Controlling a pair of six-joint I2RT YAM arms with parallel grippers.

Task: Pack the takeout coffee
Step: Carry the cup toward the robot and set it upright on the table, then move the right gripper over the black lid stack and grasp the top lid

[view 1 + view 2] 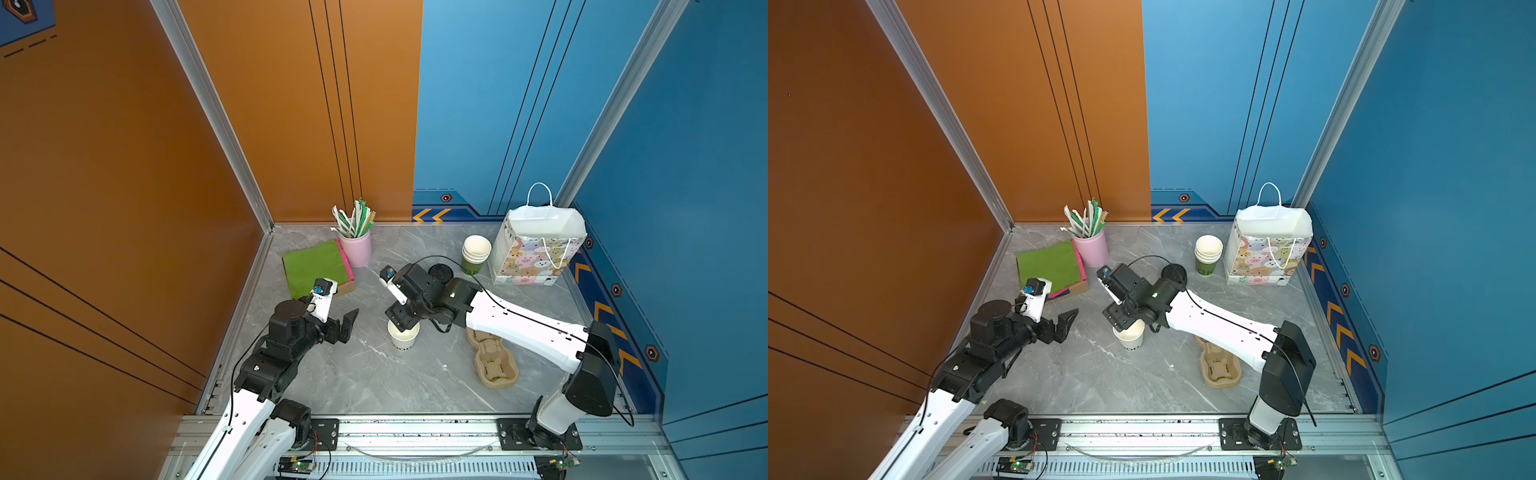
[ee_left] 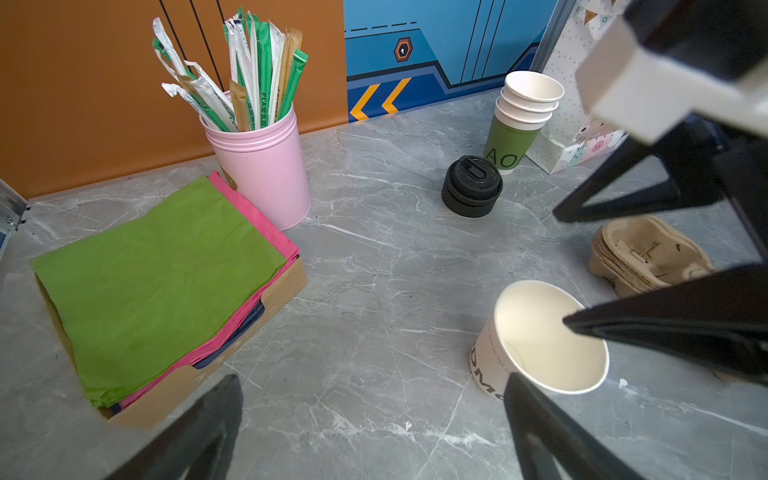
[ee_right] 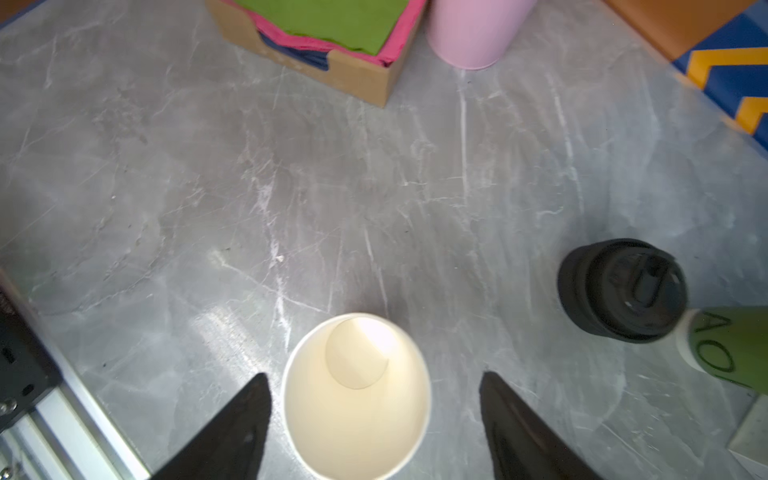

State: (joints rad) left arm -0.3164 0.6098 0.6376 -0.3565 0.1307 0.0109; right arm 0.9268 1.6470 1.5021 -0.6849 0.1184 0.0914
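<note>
- Evidently has the cup [image 3: 357,395] standing upright and lidless on the table [image 3: 291,187], mouth free for capping (black lids [image 2: 471,187] sit well apart, beside the stacked cups [image 2: 525,108]).
- Straddles the cup with the right gripper [image 3: 374,377], jaws spread wide either side of the rim, gripping nothing.
- Holds the left gripper [image 2: 374,380] open and empty near the cup, clear of it.
</note>
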